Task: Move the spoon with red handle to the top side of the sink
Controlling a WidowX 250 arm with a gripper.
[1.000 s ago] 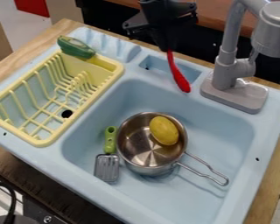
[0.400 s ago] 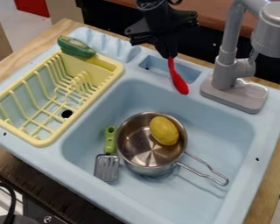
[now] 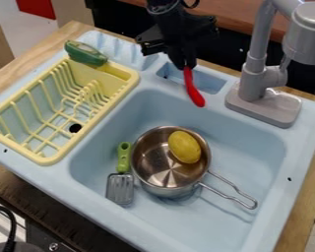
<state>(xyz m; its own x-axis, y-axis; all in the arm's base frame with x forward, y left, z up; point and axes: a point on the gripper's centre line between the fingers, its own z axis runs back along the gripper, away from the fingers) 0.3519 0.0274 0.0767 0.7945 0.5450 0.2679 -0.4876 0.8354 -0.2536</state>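
Light bright enough, diffuse, seemingly from overhead. Sink [image 3: 303,147] lit fairly evenly; soft shading down its inner walls. Faint, soft-edged shadow beneath pot [image 3: 160,167] and its handle. Pale glints inside the pot and along its rim; weaker sheen on spatula [image 3: 120,189] and lemon [image 3: 184,146]. Faucet [image 3: 255,78] shows soft highlights, greyer down its shaded side. Claw [image 3: 185,64] very dark, upper parts merging into the black behind. Deep shadow below the bench [image 3: 28,56], lower left.
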